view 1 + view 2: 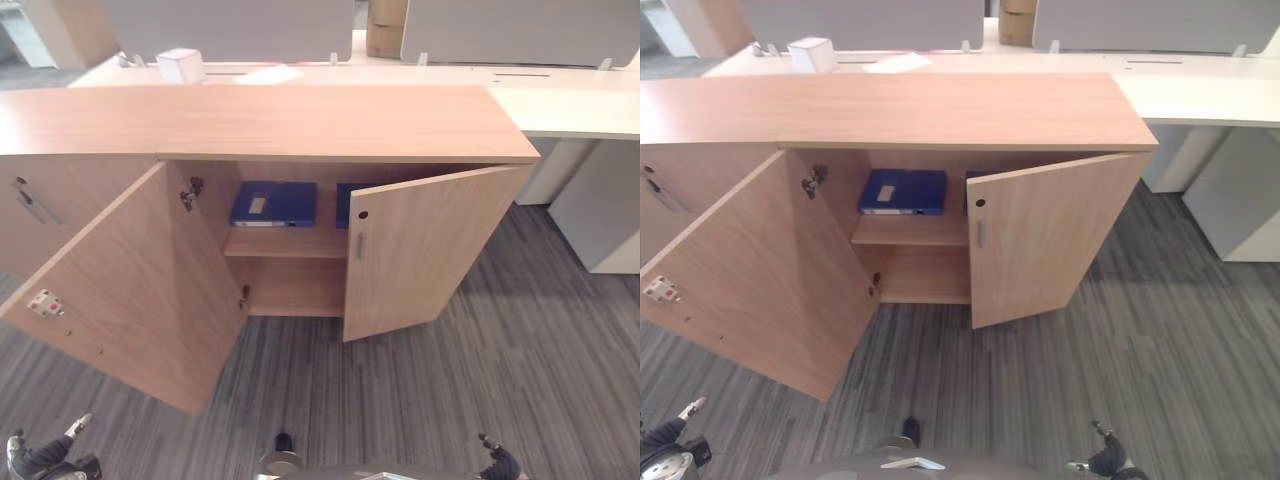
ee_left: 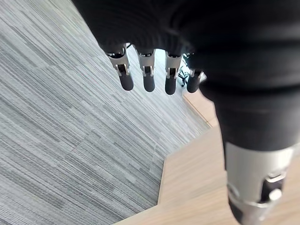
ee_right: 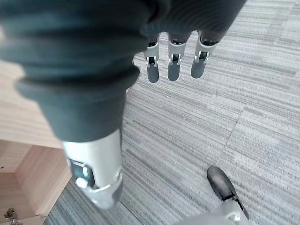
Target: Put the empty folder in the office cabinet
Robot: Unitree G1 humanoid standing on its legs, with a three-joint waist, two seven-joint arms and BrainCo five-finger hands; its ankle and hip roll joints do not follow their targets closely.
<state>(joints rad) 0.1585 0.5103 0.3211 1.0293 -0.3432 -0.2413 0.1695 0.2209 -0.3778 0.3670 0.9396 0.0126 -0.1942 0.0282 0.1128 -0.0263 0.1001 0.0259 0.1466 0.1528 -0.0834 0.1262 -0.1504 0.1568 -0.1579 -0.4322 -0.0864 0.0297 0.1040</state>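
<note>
Office cabinet (image 1: 270, 120) of light wood, low and wide, standing on grey striped carpet (image 1: 520, 340). Both doors open: left door (image 1: 130, 290) swung far out with its inner face and hinge plate showing; right door (image 1: 425, 250) swung partway, covering part of the opening. Inside the cabinet, one shelf (image 1: 285, 243) across the middle. Blue folder (image 1: 274, 204) lying flat on that shelf, toward the left side of the opening, a pale label on its spine. Second blue folder (image 1: 343, 203) just beside the first on the same shelf, mostly hidden behind the right door; cannot tell whether the two touch. Compartment below the shelf bare as far as visible.

Behind the cabinet, white desk (image 1: 560, 105) running along its back edge, with a white box (image 1: 181, 65) and a sheet of paper (image 1: 268, 74) on it; grey partition panels (image 1: 230, 25) beyond.

Left hand (image 2: 147, 70) hanging low in front of the cabinet, near the left door, over carpet: fingers (image 2: 125, 77) straight, slightly spread, holding nothing. Right hand (image 3: 173, 58) hanging low in front of the cabinet on the right side, over carpet: fingers (image 3: 197, 65) straight, close together in a row, holding nothing. Both hands well apart from the folders.
</note>
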